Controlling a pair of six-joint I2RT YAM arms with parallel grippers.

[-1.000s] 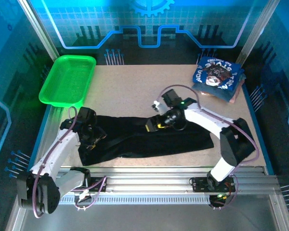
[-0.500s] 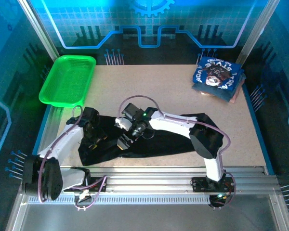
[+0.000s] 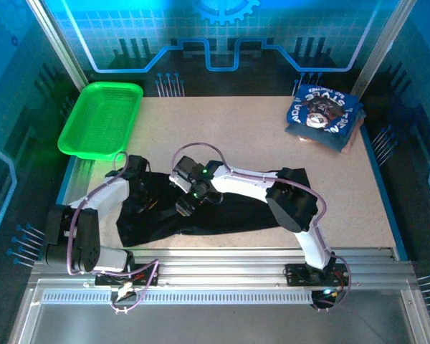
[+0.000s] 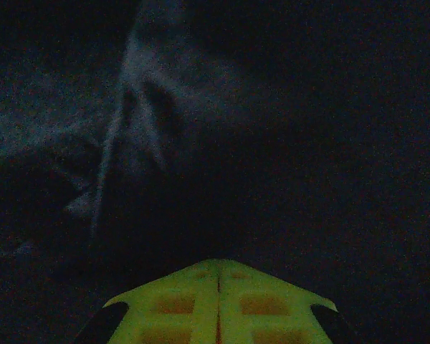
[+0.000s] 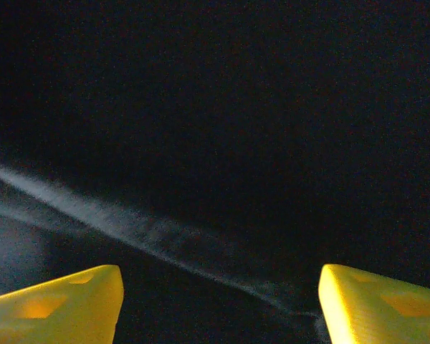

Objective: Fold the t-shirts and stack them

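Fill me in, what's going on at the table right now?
Both arms are working on the black t-shirt, which lies spread out and rumpled near the front of the table. The left gripper is shut low over its left end; whether it has pinched cloth is hard to tell. The right gripper hangs open over the shirt's middle. A stack of folded blue t-shirts sits far right, the green basket far left.

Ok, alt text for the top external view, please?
A black t-shirt lies spread along the near edge of the table, and both robot arms reach onto it: left hand at its left end, right hand just beside. A green basket sits far left, folded blue t-shirts far right.
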